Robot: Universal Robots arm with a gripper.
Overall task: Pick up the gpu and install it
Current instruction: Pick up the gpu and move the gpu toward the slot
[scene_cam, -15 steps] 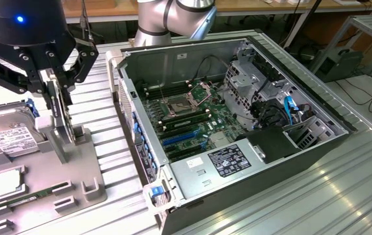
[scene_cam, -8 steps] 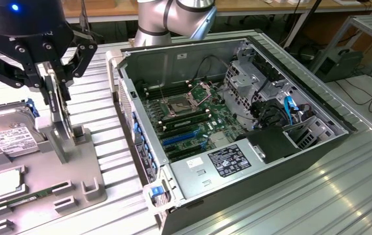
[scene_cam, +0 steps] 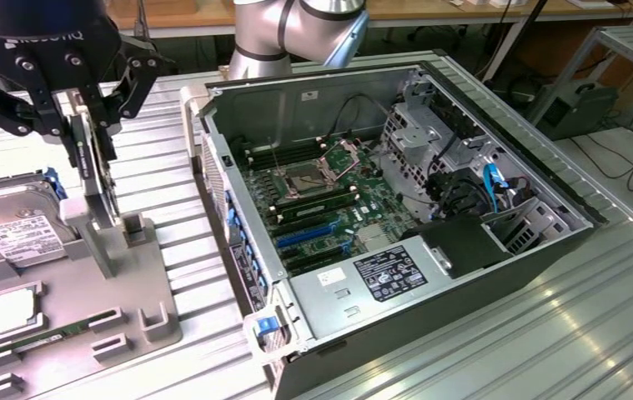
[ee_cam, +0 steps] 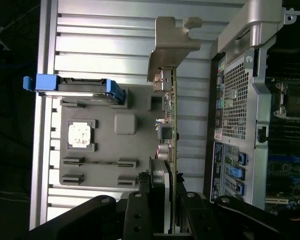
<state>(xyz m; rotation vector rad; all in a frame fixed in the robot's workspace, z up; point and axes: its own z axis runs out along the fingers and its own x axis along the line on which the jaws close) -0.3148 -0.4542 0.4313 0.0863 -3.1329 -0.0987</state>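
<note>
Wrist view showed the gripper (ee_cam: 170,210) clamped on the gpu (ee_cam: 166,132) at the tray (ee_cam: 140,150) edge nearest the computer case (ee_cam: 235,100); probably the pick-up step.

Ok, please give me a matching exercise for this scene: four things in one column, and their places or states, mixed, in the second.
1 gpu
2 hard drive
3 computer case
4 processor

a lies open on its side
b on its edge in the gray tray
c upright in the gripper
d flat in a square recess

Pairs: 1-c, 2-b, 3-a, 4-d
</note>
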